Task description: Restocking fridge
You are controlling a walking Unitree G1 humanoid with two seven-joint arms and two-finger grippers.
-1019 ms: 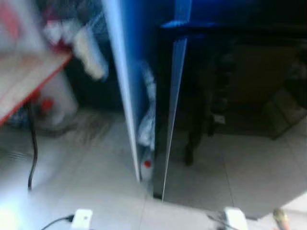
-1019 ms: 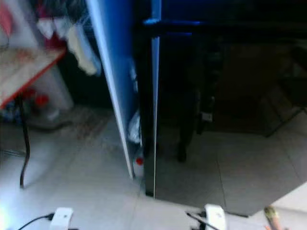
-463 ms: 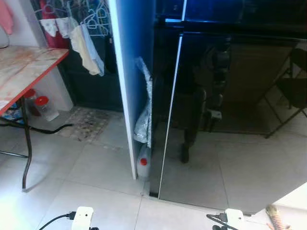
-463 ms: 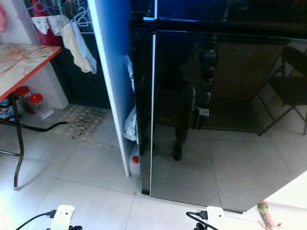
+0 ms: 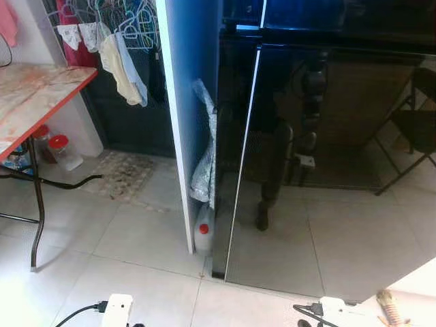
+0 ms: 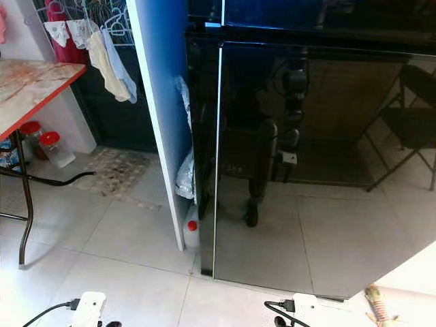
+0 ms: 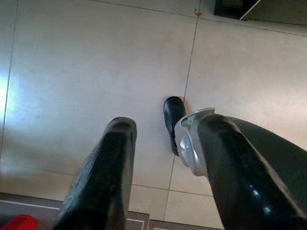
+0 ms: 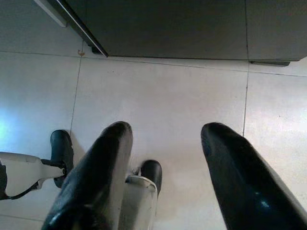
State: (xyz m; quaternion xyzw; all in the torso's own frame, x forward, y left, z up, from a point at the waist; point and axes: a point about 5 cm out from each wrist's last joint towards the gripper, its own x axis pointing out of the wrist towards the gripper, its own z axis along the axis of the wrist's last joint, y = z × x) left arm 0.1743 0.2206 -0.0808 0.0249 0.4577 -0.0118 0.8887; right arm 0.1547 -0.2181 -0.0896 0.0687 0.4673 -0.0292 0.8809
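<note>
The fridge (image 5: 327, 170) stands straight ahead with its tall, glossy black door closed; my own reflection and a folding chair show in it. A blue panel (image 5: 300, 13) sits above the door. Both arms hang low over the tiled floor. In the left wrist view my left gripper (image 7: 168, 127) is open with nothing between its fingers, and one of my black feet (image 7: 171, 112) is below it. My right gripper (image 8: 167, 132) is open and empty too, above the floor just in front of the fridge's bottom edge (image 8: 158, 28).
A white side wall (image 5: 178, 136) stands left of the fridge, with a crumpled plastic bag (image 5: 204, 163) and a red-capped bottle (image 5: 204, 235) in the gap. A red-edged table (image 5: 34, 95) is at the left, with jars (image 5: 65, 151) beneath and hung clothes (image 5: 126, 61) behind.
The blurred, moving picture from a second ago has settled and sharpened, so the camera has come to rest facing the fridge. Nothing in the scene itself has moved.
</note>
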